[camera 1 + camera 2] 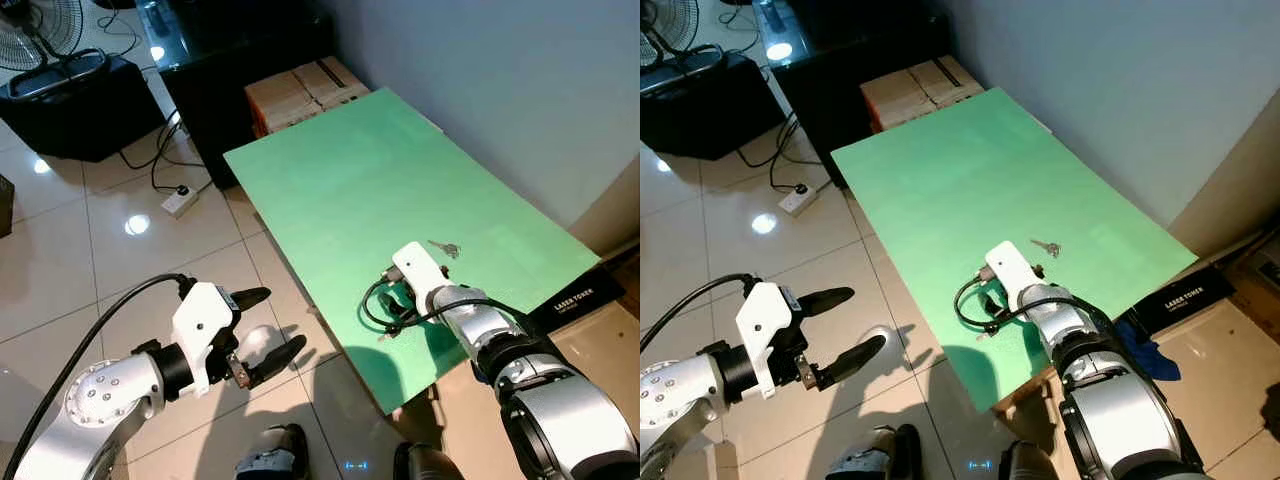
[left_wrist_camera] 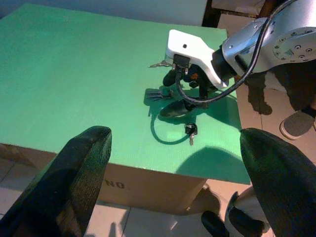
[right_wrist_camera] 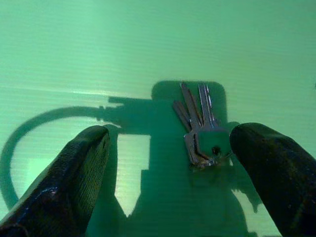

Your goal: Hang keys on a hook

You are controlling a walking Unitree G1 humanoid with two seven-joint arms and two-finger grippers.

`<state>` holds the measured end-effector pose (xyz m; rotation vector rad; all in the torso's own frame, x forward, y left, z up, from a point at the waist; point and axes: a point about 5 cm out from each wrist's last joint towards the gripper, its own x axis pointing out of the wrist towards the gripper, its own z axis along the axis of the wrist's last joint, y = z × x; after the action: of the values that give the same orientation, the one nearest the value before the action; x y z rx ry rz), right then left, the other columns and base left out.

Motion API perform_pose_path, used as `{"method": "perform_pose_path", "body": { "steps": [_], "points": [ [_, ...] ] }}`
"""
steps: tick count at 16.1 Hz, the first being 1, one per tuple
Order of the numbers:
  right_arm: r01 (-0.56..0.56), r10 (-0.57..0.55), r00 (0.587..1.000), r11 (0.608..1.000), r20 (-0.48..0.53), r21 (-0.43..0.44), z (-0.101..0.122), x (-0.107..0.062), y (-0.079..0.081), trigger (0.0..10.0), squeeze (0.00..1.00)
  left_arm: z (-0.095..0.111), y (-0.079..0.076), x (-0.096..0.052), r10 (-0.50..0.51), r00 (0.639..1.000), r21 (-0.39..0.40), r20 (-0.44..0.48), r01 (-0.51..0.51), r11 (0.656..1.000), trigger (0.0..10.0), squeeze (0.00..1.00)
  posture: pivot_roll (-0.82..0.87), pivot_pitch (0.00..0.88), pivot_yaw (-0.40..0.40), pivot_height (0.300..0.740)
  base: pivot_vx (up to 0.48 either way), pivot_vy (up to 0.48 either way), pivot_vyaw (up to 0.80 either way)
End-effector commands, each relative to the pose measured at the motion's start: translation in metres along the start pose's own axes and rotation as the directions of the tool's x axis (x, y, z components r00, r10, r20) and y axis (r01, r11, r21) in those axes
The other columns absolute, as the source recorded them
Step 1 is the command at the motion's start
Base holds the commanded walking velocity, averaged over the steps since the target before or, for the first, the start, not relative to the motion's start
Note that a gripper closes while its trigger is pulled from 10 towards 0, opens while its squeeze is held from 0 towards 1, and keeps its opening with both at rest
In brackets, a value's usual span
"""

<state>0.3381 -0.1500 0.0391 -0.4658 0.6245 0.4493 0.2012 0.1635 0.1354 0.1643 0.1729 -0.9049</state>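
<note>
With fingers spread wide and empty, right tool [image 3: 163, 187] poised low over bunch of silver metal keys [image 3: 200, 131] lying flat on green-topped bench [image 1: 340, 180]. Left tool [image 1: 262, 335] open, idle above floor. Risk: skidding flat keys aside on closing.

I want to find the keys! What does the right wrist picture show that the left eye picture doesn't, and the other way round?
Right wrist view: a fanned bunch of silver metal keys lying on the board inside the open right hand. Left eye view: the open left hand over the shiny white tiled floor, brown cardboard boxes, and a small bunch of silver keys beyond the right hand. Both: the flat green board.
</note>
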Motion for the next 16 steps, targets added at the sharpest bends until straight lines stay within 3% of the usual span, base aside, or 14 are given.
{"method": "perform_pose_path", "body": {
  "steps": [1, 4, 6, 7, 9, 10, 16],
  "points": [
    [0.001, -0.001, 0.999, 1.0, -0.036, 0.012, -0.0049, 0.0001, 0.0005, 10.0, 0.0, 0.0025, -0.0015, -0.0039, -0.013, 1.0, 0.013, -0.006, 0.013, 1.0, 10.0, 0.0, 0.14, 0.164, 0.123, 0.74, 0.0, 0.0, 0.0],
    [0.005, -0.005, 0.999, 1.0, -0.052, 0.004, -0.0068, -0.0006, -0.0017, 9.8, 0.0, 0.003, -0.0016, -0.0035, -0.014, 1.0, 0.014, -0.007, 0.014, 1.0, 10.0, 0.0, 0.14, 0.16, 0.12, 0.74, 0.0, 0.0, 0.0],
    [0.002, -0.001, 0.999, 1.0, -0.049, 0.013, -0.0067, -0.0006, -0.0014, 5.7, 0.0, 0.0035, -0.002, -0.0034, -0.014, 1.0, 0.016, -0.006, 0.014, 1.0, 10.0, 0.0, 0.14, 0.159, 0.119, 0.74, 0.0, 0.0, 0.0],
    [0.001, -0.001, 0.999, 1.0, -0.047, 0.015, -0.0065, -0.0006, -0.0014, 4.9, 0.0, 0.0037, -0.0023, -0.004, -0.015, 1.0, 0.015, -0.006, 0.015, 1.0, 10.0, 0.0, 0.14, 0.16, 0.119, 0.74, 0.0, 0.0, 0.0],
    [0.002, -0.001, 0.999, 1.0, -0.047, 0.02, -0.0073, -0.0005, -0.0008, 1.0, 0.0, 0.0044, -0.0025, -0.0048, -0.015, 1.0, 0.017, -0.007, 0.015, 1.0, 10.0, 0.0, 0.15, 0.161, 0.12, 0.74, 0.0, 0.0, 0.0],
    [0.001, 0.0, 0.999, 1.0, -0.046, 0.023, -0.0074, -0.0004, -0.0003, 0.0, 0.0, 0.0046, -0.0025, -0.0051, -0.016, 1.0, 0.017, -0.008, 0.016, 1.0, 10.0, 0.0, 0.15, 0.162, 0.121, 0.74, 0.0, 0.0, 0.0],
    [-0.005, 0.007, 0.999, 0.999, -0.046, 0.033, -0.0086, 0.0001, 0.002, 0.0, 0.0, 0.0054, -0.0032, -0.0054, -0.02, 1.0, 0.016, -0.011, 0.02, 1.0, 10.0, 0.0, 0.15, 0.165, 0.125, 0.74, 0.0, 0.0, 0.0]
  ]
}}
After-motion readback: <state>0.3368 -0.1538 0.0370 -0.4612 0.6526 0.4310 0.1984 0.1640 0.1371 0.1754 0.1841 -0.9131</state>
